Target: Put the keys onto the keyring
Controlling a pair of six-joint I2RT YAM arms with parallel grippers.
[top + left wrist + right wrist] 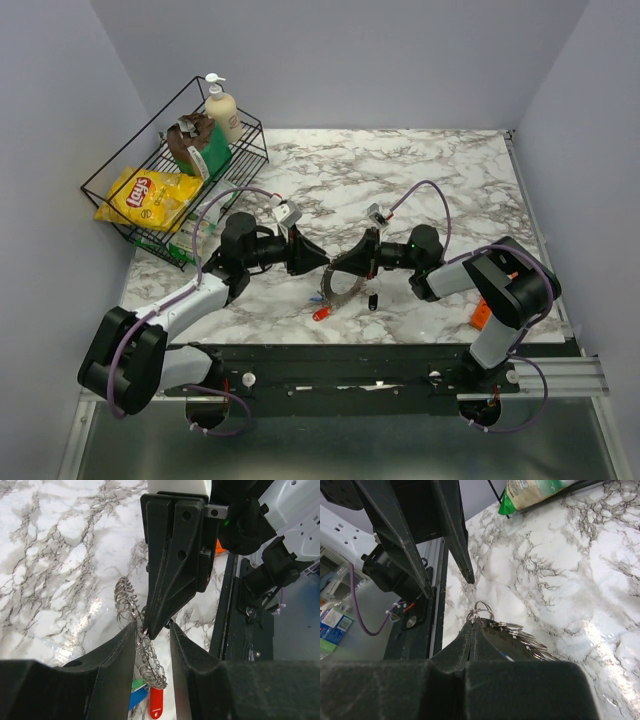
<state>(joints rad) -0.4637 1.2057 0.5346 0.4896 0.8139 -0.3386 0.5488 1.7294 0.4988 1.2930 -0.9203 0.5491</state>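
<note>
Marbled table, one keyring pinched in right claw, left claw parted (three coloured keys nearby)

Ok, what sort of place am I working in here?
Probably a lab test cell, not a home: plain grey walls box in a marble-look tabletop, an aluminium rail runs along its near edge, and a wire basket holds a chips bag.

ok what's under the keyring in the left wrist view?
Below the keyring show a red key and a blue key, a bit of green beside them. The left fingers cover the rest, so whether they hang from it is unclear.
</note>
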